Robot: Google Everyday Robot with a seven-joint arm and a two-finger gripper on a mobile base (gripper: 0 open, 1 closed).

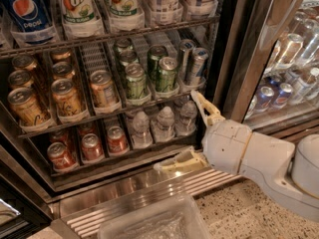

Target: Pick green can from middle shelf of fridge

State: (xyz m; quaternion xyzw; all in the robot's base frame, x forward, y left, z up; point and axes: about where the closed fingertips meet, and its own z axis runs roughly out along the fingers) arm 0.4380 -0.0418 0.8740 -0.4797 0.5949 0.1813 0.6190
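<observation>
The fridge [239, 59] stands open with its steel frame on the right. On the middle shelf [79, 116] stand rows of orange-gold cans [65, 96] at left, green cans in the middle and slim silver-blue cans [192, 63] at right. The front light green can [135, 81] has a silver lid; a darker green can [166, 73] stands beside it. My gripper [177, 131] is open and empty. Its two cream fingers are spread wide: the upper fingertip [195, 94] is at the shelf's front right corner, the lower [162, 166] over the fridge base. It is below and right of the green cans.
Big soda bottles [75, 4] fill the rack above. Red cans [92, 146] and water bottles [164, 123] fill the rack below. A ribbed metal base [129, 193] runs along the bottom. A clear plastic bin [154, 223] sits in front. A second cooler with bottles [294, 68] is at right.
</observation>
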